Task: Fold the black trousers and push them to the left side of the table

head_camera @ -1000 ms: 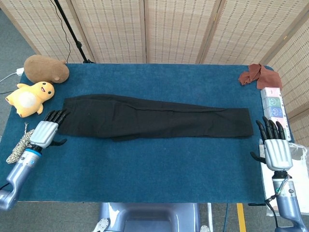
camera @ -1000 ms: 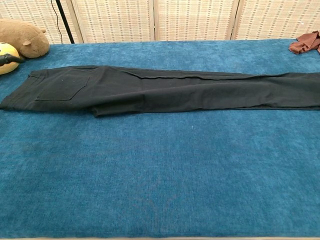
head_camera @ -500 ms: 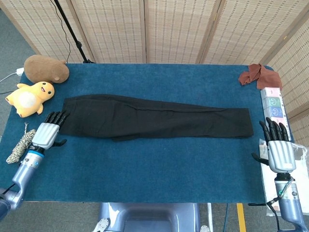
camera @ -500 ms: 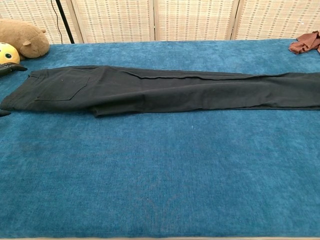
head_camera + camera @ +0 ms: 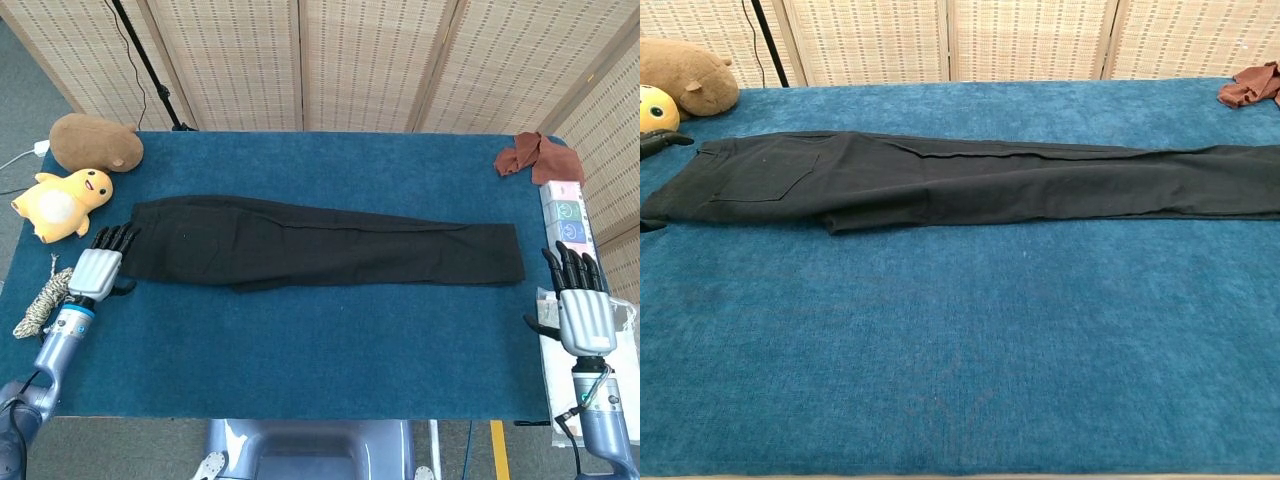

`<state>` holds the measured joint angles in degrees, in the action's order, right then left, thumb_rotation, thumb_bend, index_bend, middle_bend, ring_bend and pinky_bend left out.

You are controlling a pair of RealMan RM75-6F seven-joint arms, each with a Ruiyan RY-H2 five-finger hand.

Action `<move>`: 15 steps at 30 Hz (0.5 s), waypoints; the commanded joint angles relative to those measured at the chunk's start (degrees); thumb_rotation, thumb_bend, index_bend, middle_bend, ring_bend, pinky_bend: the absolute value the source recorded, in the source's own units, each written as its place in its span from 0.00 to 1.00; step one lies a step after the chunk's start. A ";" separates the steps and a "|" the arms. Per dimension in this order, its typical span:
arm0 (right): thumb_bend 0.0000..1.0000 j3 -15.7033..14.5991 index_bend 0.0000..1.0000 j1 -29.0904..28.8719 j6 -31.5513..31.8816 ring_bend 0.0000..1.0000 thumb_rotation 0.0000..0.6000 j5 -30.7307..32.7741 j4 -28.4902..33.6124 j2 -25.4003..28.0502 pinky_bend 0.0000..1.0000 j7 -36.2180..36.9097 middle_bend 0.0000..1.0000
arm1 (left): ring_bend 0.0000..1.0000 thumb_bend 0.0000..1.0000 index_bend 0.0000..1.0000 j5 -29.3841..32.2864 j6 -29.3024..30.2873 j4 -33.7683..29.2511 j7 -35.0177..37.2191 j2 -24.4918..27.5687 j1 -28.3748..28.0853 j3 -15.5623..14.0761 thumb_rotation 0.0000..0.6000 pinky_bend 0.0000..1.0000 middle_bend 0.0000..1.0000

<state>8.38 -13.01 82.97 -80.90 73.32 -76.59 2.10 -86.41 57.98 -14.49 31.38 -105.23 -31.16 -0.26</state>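
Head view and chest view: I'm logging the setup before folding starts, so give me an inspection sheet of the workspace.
Surface: blue table, carpet-like cover.
Job's things: black trousers laid flat, folded in half lengthwise, waist toward the left.
Clutter: brown plush, yellow duck plush, rope coil, rust cloth, stacked boxes.
Hands: left hand at the waist end, holding nothing; right hand off the table's right edge, fingers apart.
Cables: black cable behind the stand pole.
Surroundings: woven screens.

One black trousers (image 5: 320, 243), two plush toys (image 5: 62, 201) (one yellow), two robot hands (image 5: 97, 272).
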 commanded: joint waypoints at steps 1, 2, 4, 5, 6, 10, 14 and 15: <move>0.00 0.09 0.00 0.11 0.22 0.00 1.00 -0.14 0.14 0.10 0.00 0.05 0.00 | 0.00 0.21 0.00 0.07 -1.30 1.88 0.59 -1.32 -0.67 0.14 1.00 0.00 0.00; 0.00 0.13 0.00 0.17 0.37 0.00 1.00 -0.24 0.26 0.16 0.00 0.10 0.00 | 0.00 0.21 0.00 0.03 -1.61 2.30 0.68 -1.56 -0.81 0.12 1.00 0.00 0.00; 0.00 0.13 0.00 0.27 0.64 0.00 1.00 -0.51 0.50 0.27 0.00 0.13 0.00 | 0.00 0.21 0.00 0.01 -2.09 2.95 0.64 -1.96 -1.11 0.16 1.00 0.00 0.00; 0.00 0.12 0.00 0.32 0.69 0.00 1.00 -0.58 0.59 0.33 0.00 0.17 0.00 | 0.00 0.21 0.00 0.02 -2.24 3.20 0.58 -2.12 -1.19 0.18 1.00 0.00 0.00; 0.00 0.12 0.00 0.36 0.73 0.00 1.00 -0.65 0.66 0.39 0.00 0.23 0.00 | 0.00 0.21 0.00 0.07 -2.31 3.43 0.53 -2.28 -1.28 0.27 1.00 0.00 0.00; 0.00 0.16 0.00 0.52 0.99 0.00 1.00 -0.85 0.79 0.51 0.00 0.19 0.00 | 0.00 0.21 0.00 0.54 -2.66 4.31 0.08 -3.06 -1.74 0.86 1.00 0.00 0.00; 0.00 0.11 0.00 0.70 1.37 0.00 1.00 -1.24 1.06 0.66 0.00 0.08 0.00 | 0.00 0.24 0.00 1.23 -2.77 5.24 -1.01 -3.80 -2.40 1.71 1.00 0.00 0.00; 0.00 0.14 0.00 0.73 1.48 0.00 1.00 -1.31 1.15 0.69 0.00 0.09 0.00 | 0.00 0.28 0.00 1.51 -2.66 5.40 -1.28 -3.96 -2.52 2.03 1.00 0.00 0.00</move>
<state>8.51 -12.30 84.40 -82.17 74.43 -75.92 2.20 -85.11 55.28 -9.27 30.29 -109.02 -33.54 1.56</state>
